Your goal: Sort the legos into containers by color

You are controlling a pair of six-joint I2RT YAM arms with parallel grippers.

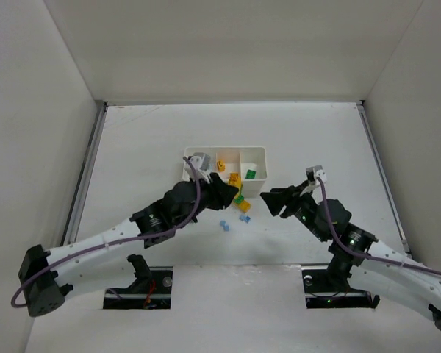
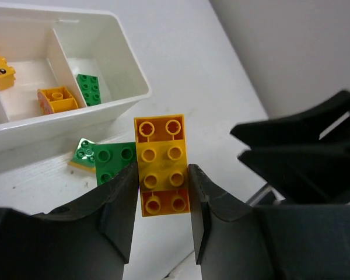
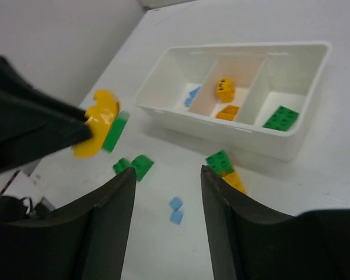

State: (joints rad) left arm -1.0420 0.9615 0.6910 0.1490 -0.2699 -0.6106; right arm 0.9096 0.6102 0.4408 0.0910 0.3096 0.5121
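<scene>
The left gripper (image 2: 163,178) is clamped on a yellow-orange brick (image 2: 160,146) just beside the white tray (image 2: 76,119), evidently destined for its yellow-stocked middle compartment (image 2: 26,87), while the right gripper (image 3: 166,198) waits, fingers apart and empty.

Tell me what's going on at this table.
It's a color sort into a white tray. The left pincer grips a yellow-orange brick close to the tray. The right pincer hangs open and empty over loose blue bricks. Each of the tray's three compartments already holds one color, and several green bricks lie on the table.
</scene>
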